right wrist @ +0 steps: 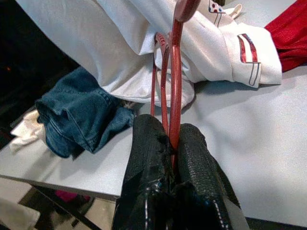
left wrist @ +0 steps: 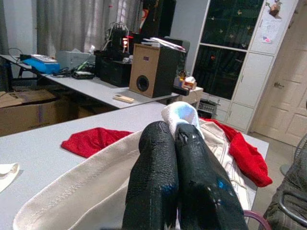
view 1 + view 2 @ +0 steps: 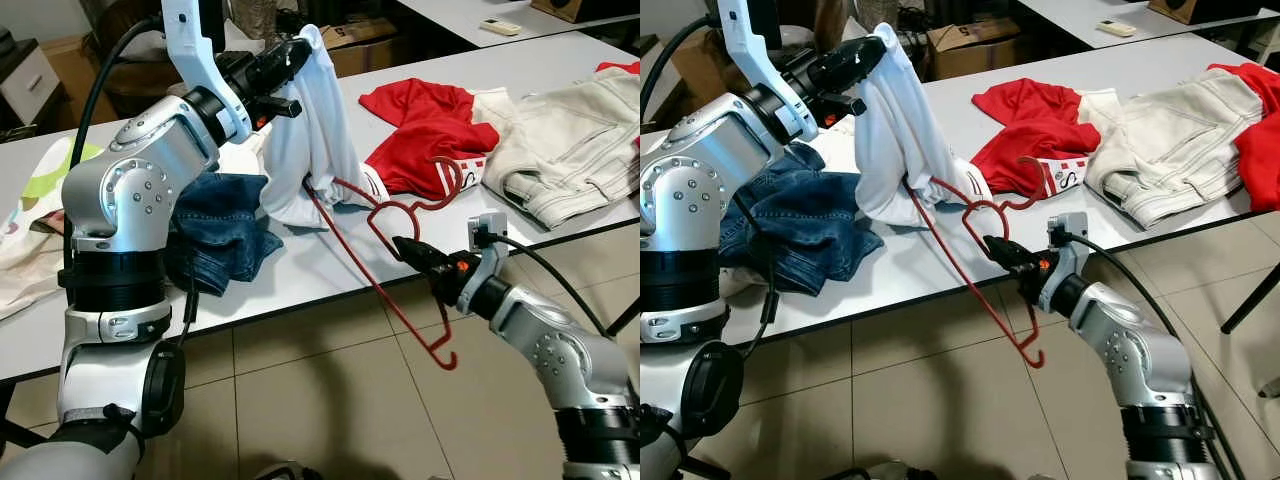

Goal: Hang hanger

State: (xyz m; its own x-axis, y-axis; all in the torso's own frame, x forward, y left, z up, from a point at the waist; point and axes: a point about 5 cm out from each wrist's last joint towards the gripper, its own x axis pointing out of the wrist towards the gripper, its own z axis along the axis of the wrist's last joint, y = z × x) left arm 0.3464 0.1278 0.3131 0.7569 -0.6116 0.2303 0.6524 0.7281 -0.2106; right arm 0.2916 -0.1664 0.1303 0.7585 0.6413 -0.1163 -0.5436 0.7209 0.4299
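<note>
- Nearest me, the right end effector [image 3: 405, 246] hangs just off the surface's [image 3: 330, 262] front edge, fingers pinched on the red hanger [image 3: 385, 262].
- One arm of the hanger slopes down past the edge toward the tiled floor [image 3: 330, 390]; its other arm runs up into a white garment [image 3: 312, 140].
- Higher up, the left end effector [image 3: 300, 48] has its fingers pressed together on the garment's top, lifting it.
- Beside it lie blue jeans [image 3: 222, 232].
- Farther back lie a red shirt [image 3: 430, 125] and a cream jacket [image 3: 565, 140].
</note>
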